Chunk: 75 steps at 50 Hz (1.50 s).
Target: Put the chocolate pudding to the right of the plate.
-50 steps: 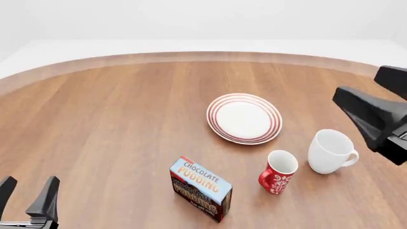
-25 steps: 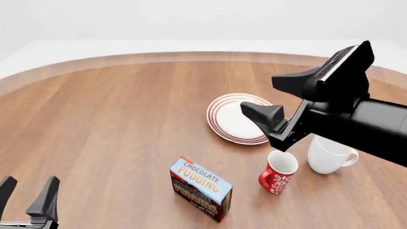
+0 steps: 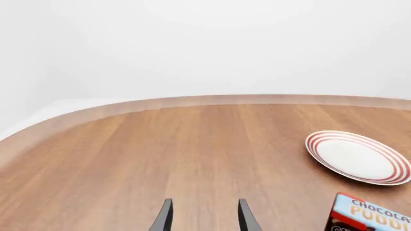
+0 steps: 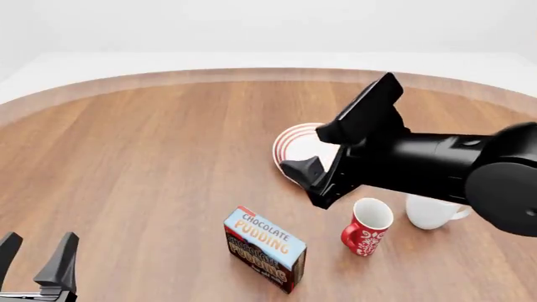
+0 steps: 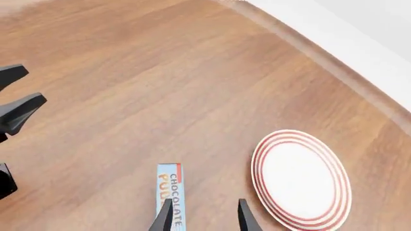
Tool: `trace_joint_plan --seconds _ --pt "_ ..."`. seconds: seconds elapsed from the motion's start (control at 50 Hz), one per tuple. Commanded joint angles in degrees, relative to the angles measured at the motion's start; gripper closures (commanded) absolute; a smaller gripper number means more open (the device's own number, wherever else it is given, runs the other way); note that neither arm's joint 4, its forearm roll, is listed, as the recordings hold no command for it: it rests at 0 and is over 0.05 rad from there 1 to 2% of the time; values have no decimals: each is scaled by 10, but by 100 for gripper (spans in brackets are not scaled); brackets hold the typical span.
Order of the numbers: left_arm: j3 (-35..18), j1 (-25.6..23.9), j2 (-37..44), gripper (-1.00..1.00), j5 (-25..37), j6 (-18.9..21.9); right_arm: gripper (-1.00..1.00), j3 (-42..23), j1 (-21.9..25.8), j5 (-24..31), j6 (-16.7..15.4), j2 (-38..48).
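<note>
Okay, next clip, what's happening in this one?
Nothing is held yet. The right gripper is open in the air above the table, over the near edge of the plate, its wrist camera looking down at the chocolate pudding. The box stands untouched, nearer the arms than the plate and a little left of it. The left gripper sits open at the near left. A red mug and a white mug stand right of the box.

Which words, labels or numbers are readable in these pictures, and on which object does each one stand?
"CHOCOLATE PUDDING": on the light-blue top of the chocolate pudding box, clear in the front view; cut off in both wrist views.
Large lettering on the box's dark front side: too distorted to read with certainty.
The red mug carries only a white pattern, no words.
The plate and white mug show no text.
</note>
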Motion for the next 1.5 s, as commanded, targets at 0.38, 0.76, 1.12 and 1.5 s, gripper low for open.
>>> trace_joint_plan --seconds 0.38,0.76,1.12,1.5 --pt "0 0 0 -100 0 0 -100 17 65 -43 20 92" --pt "0 0 0 -100 0 0 -100 30 82 -93 59 140" --pt "0 0 0 -100 0 0 -100 52 71 -116 70 152" --pt "0 0 0 -100 0 0 -100 77 65 -136 77 165"
